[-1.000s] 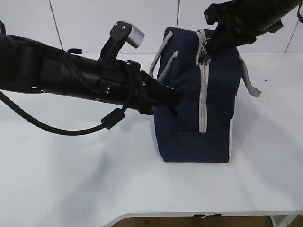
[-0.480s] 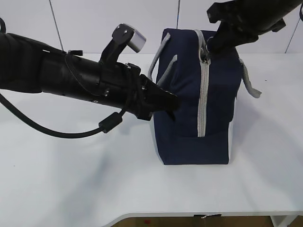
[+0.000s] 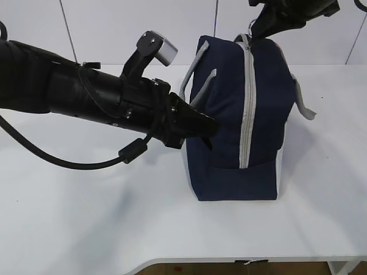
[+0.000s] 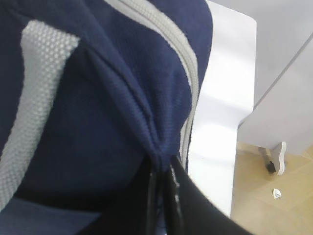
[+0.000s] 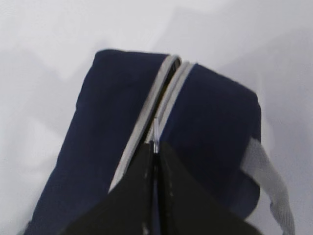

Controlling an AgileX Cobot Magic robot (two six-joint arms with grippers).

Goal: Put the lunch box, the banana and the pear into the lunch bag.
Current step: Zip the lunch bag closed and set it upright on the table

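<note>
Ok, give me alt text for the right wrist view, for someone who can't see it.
The right gripper, jaws shut, pinches the metal zipper pull at the top of the navy lunch bag, seen from above. The grey zipper gapes slightly just beyond the pull, and a grey webbing handle hangs at the right over the white table.

Black arms, looping black cable (image 3: 69,162), silver-capped wrist camera (image 3: 156,46)
</note>
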